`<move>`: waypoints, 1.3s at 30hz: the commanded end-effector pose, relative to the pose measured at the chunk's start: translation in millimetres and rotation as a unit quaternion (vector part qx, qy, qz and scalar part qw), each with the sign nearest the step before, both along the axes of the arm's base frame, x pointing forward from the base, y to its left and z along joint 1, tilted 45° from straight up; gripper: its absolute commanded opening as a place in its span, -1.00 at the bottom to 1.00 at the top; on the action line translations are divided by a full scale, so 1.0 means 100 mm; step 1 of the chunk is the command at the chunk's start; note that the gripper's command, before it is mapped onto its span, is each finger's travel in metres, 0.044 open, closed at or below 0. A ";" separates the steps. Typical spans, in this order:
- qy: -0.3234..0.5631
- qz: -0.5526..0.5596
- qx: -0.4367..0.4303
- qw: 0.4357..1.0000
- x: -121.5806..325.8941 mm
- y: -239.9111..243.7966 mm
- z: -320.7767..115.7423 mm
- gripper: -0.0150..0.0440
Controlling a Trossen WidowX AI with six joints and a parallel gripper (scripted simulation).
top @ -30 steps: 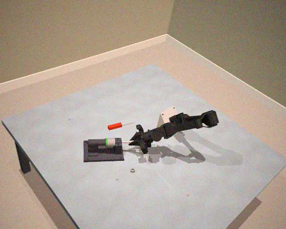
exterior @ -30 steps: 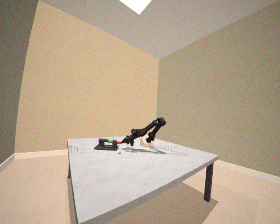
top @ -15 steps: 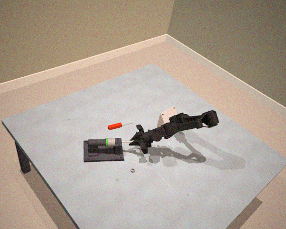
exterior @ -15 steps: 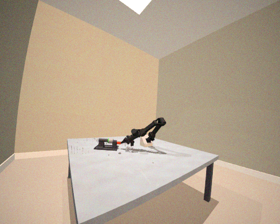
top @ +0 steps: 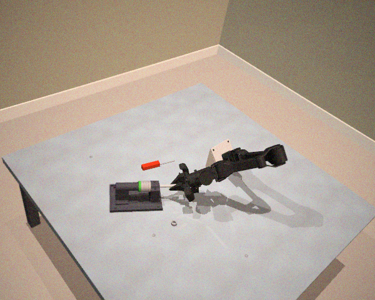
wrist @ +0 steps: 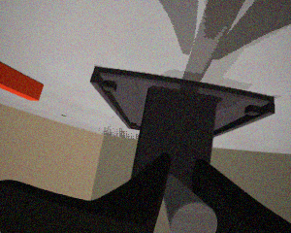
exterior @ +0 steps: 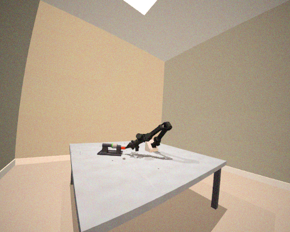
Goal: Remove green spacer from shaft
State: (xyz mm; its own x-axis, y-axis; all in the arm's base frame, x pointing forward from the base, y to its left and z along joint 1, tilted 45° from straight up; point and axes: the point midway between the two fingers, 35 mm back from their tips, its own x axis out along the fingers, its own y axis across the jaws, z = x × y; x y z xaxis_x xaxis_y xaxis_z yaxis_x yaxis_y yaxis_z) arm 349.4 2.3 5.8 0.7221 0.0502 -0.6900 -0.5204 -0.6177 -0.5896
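Observation:
The dark housing block (top: 126,186) (exterior: 106,145) stands on its base plate. The green spacer (top: 140,186) (exterior: 111,145) sits against it, still up on the shaft line. Several white spacers (top: 145,186) (exterior: 115,145) sit beside the green one, between it and the smaller dark support (top: 154,185) (wrist: 177,131). The pale shaft (top: 165,185) (wrist: 191,218) sticks out of the support toward the arm. My gripper (top: 172,185) (exterior: 126,147) (wrist: 180,163) is shut on the shaft's outer part. The shaft's inner end is hidden.
A red screwdriver (top: 150,165) (exterior: 123,148) (wrist: 16,80) lies behind the fixture. A small ring (top: 174,223) (exterior: 123,158) lies on the table in front of the fixture. The arm's pale base block (top: 220,151) (exterior: 150,146) stands farther right.

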 end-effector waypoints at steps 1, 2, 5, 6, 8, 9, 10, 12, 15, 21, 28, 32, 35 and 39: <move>0.000 0.000 0.002 1.000 -0.01 0.01 0.01 -0.49; 0.000 0.000 0.002 1.000 -0.01 0.01 0.01 -0.49; 0.000 0.000 0.002 1.000 -0.01 0.01 0.01 -0.49; 0.000 0.000 0.002 1.000 -0.01 0.01 0.01 -0.49; 0.000 0.000 0.002 1.000 -0.01 0.01 0.01 -0.49; 0.000 0.000 0.002 1.000 -0.01 0.01 0.01 -0.49; 0.000 0.000 0.002 1.000 -0.01 0.01 0.01 -0.49; 0.000 0.000 0.002 1.000 -0.01 0.01 0.01 -0.49; 0.000 0.000 0.002 1.000 -0.02 0.01 0.01 -0.49; 0.000 0.000 0.002 1.000 -0.02 0.02 0.01 -0.49; 0.000 0.000 0.002 1.000 -0.03 0.02 0.02 -0.49; 0.000 0.000 0.002 1.000 -0.03 0.02 0.02 -0.49; 0.000 0.000 0.002 1.000 -0.03 0.02 0.02 -0.49; 0.000 0.000 0.002 1.000 -0.04 0.02 0.02 -0.49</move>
State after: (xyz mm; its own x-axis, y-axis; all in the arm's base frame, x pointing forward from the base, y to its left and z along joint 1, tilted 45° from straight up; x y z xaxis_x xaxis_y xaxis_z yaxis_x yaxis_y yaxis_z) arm 346.3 3.5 7.2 0.7220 0.0503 -0.6901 -0.5205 -0.6177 -0.5895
